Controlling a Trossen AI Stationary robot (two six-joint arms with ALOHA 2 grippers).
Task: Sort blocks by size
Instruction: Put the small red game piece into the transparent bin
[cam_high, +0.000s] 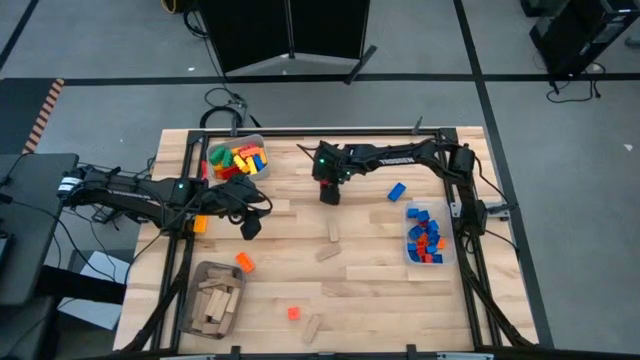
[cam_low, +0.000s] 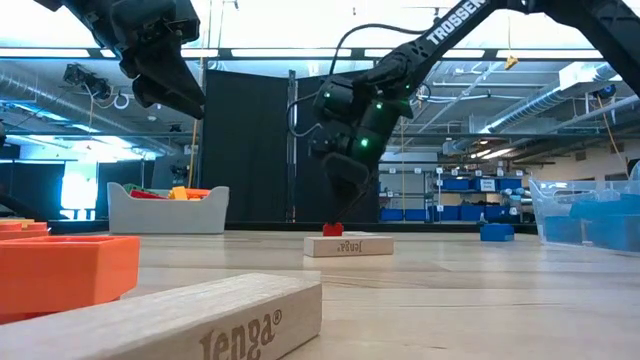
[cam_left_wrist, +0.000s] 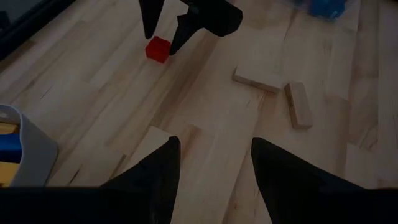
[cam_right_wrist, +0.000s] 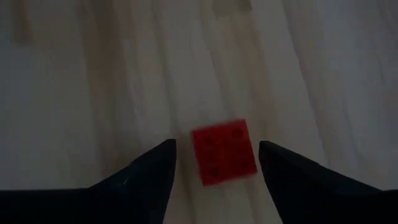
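Red plastic shows between the open fingers of the right hand (cam_right_wrist: 214, 165): one small studded red brick (cam_right_wrist: 224, 152) lies flat on the bench (cam_high: 380, 270), not gripped. The right arm reaches in from the far right corner, and its hand (cam_high: 329, 195) points down at a slant over the brick near the bench's far middle.

The left hand (cam_high: 249, 228) hangs above the bench with its fingers apart and nothing between them, near the grey bin (cam_high: 250, 140) of mixed bricks.

Loose on the bench, the high view counts one blue brick (cam_high: 397, 190), two orange bricks (cam_high: 244, 262), one more red brick (cam_high: 293, 313) and three tan wooden pieces (cam_high: 327, 253). A clear bin (cam_high: 449, 245) on the right holds blue and red bricks; a third bin (cam_high: 193, 290) near the left front holds wooden pieces.

The low view shows the right hand's tips down beside the red brick at bench level.
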